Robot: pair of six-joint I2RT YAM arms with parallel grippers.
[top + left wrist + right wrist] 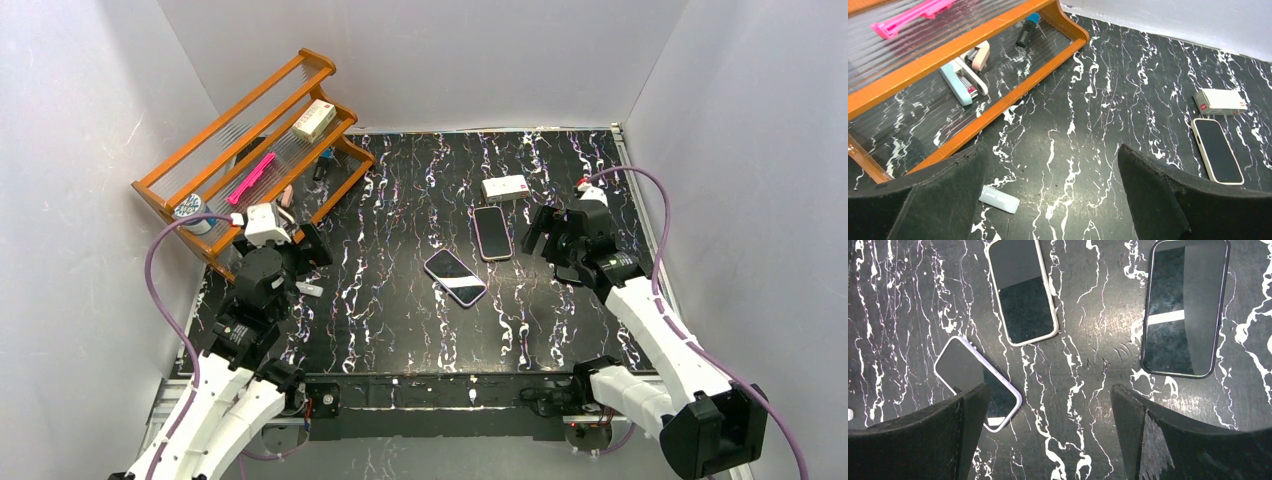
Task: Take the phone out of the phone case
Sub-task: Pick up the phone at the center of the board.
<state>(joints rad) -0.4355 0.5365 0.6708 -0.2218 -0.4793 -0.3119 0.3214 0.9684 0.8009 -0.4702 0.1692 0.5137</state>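
Observation:
Three phones lie face up on the black marbled table. One is in a cream case [492, 232], also seen in the right wrist view [1021, 290] and the left wrist view [1217, 150]. One is in a lavender case [455, 277] [978, 382]. A dark-edged phone [1184, 307] shows only in the right wrist view; in the top view my right arm hides it. My right gripper [541, 233] [1049, 400] is open and empty above the table, between the lavender and dark phones. My left gripper [312, 247] [1052, 165] is open and empty near the rack.
An orange wooden rack [250, 150] stands at the back left, holding a stapler [964, 80], a pink tool [251, 178] and a box. A white box [504, 187] lies behind the cream phone. A small white stick [999, 199] lies under my left gripper.

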